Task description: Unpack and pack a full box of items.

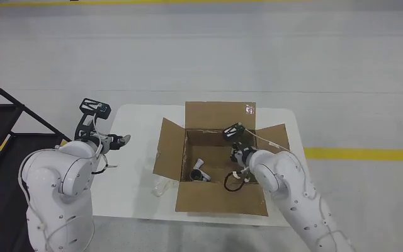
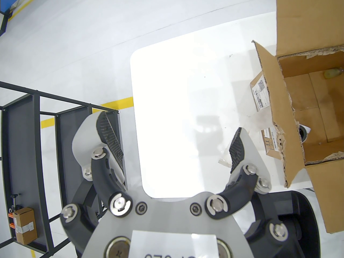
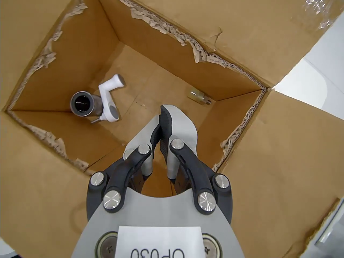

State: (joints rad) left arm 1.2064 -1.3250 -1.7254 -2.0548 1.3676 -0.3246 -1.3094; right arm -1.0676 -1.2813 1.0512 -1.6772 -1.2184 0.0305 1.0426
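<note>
Your right gripper (image 3: pixel 164 132) is closed, its pads pressed flat together with nothing seen between them. It hangs over the open cardboard box (image 3: pixel 166 52), pointing down toward the box floor. On that floor, off to one side of the gripper, a white crank handle (image 3: pixel 108 99) lies touching a grey metal cylinder (image 3: pixel 83 106). Well apart from those two, a small pale fitting (image 3: pixel 198 96) lies close to a corner of the box. The inner edges of the box flaps are torn and ragged.

Your left gripper (image 2: pixel 172 126) stands wide open and holds nothing. It sits over the left edge of the white table (image 2: pixel 182 81), well apart from the box. Between it and the box, a clear plastic bag (image 2: pixel 224 159) lies on the table just beside the box's left flap. The box's labelled brown outer wall shows partly under that flap. A dark rack (image 2: pixel 18 140) stands off the table's left side, with a small brown parcel (image 2: pixel 24 225) on it.
</note>
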